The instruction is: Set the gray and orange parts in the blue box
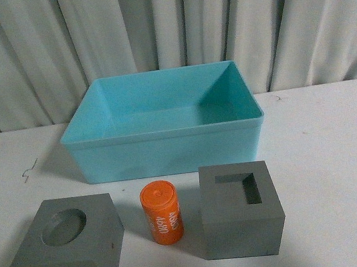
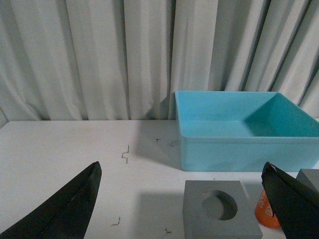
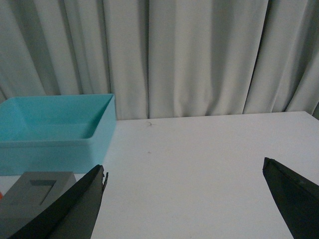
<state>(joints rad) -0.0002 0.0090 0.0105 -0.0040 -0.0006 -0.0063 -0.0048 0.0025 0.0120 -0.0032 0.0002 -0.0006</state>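
Observation:
In the front view the empty blue box (image 1: 166, 152) stands at mid-table. Before it sit a gray cube with a round recess (image 1: 71, 246), an upright orange cylinder with white digits (image 1: 161, 212) and a gray cube with a rectangular recess (image 1: 241, 209). No arm shows in that view. My left gripper (image 2: 182, 172) is open, above and short of the round-recess cube (image 2: 219, 215), with the cylinder (image 2: 265, 213) by its right finger and the box (image 2: 244, 130) beyond. My right gripper (image 3: 184, 169) is open over bare table, the rectangular-recess cube (image 3: 35, 196) and box (image 3: 55, 130) off to its left.
A white table (image 1: 332, 151) carries everything, with small dark marks (image 2: 125, 153) on its left part. Pale pleated curtains (image 1: 162, 22) hang right behind the box.

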